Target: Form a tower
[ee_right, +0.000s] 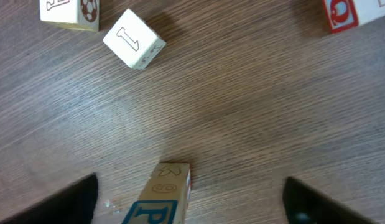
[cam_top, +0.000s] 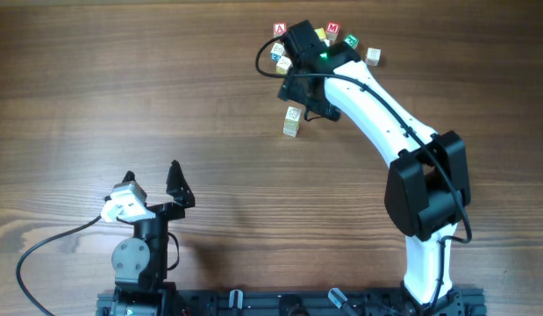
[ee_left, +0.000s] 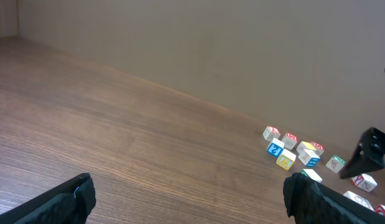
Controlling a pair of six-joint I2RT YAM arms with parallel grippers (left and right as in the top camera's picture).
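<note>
Tower [cam_top: 291, 121] stands near the loose cubes [cam_top: 279, 30], just in front of my right gripper's [ee_right: 191, 198] fingers. I hold them wide apart, gripping nothing, so it stands free.

Cut off at six o'clock, right wrist view: tower [ee_right: 162, 198]. Cropped at one o'clock: red-printed cube [ee_right: 359, 10].

Brown table [cam_top: 122, 88]: wood-grain surface, matt, smooth. Short column of pale cubes [cam_top: 291, 121]: bare wood, printed faces. White arm shell [cam_top: 369, 107]: glossy plastic.
</note>
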